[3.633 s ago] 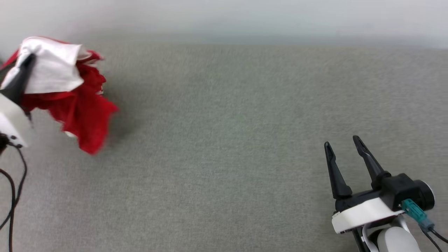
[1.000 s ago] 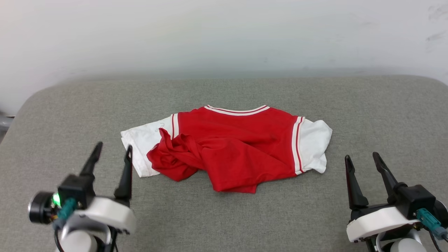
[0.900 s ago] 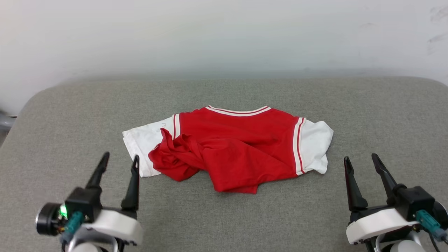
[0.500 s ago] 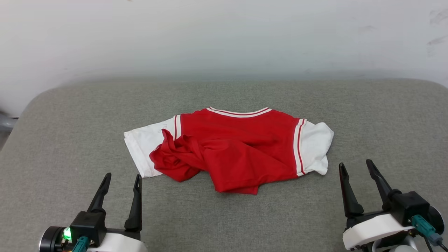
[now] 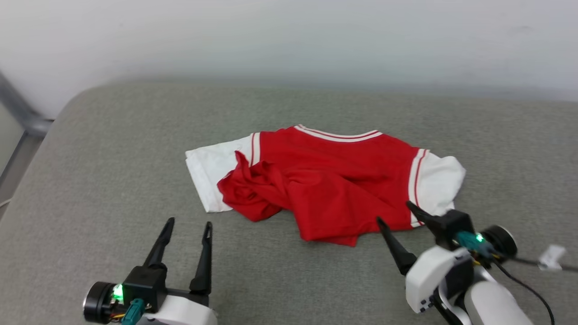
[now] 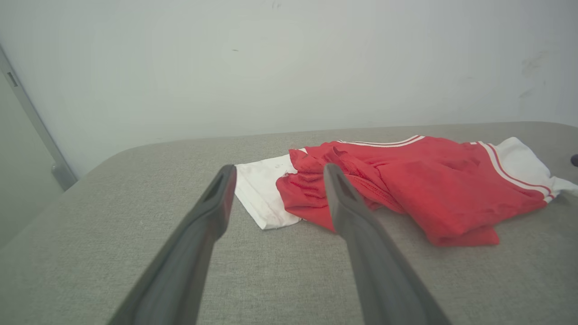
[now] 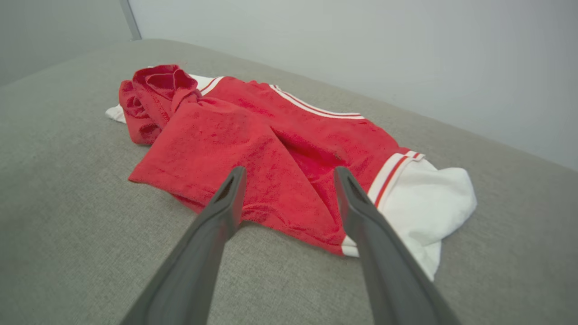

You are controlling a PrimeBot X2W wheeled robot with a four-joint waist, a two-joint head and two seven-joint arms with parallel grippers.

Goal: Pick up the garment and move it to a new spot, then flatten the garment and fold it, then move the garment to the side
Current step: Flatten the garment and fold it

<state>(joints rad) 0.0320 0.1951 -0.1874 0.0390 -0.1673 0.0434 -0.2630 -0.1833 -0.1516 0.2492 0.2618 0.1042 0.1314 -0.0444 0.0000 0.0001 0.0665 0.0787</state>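
- A red jersey-style garment (image 5: 334,180) with white short sleeves and red-and-white striped trim is being seen lying crumpled on a grey woven padded surface (image 5: 113,158), with nothing gripping it.
- The left gripper (image 5: 189,221), with its two long dark fingers, is being held spread wide and empty above the padded surface.
- The garment is being seen ahead of the left gripper and off to that gripper's right, apart from its fingertips. One white sleeve is the nearest part, just beyond the tips in the left wrist view.
- The right gripper (image 5: 393,211) is being held spread as well, with nothing pinched between its fingers.
- The garment's near red hem and the striped seam of the other white sleeve are being shown directly ahead of the right gripper, right at its fingertips. Whether the cloth is being touched cannot be told.
- The red body is being shown bunched into folds ahead and to the left of the right gripper, and the striped collar is being seen at the far edge, beyond both grippers.
- A pale wall (image 5: 289,36) is being seen beyond the padded surface, far ahead of both grippers, and a grey metal bar (image 5: 20,113) is being seen off to the left gripper's left.
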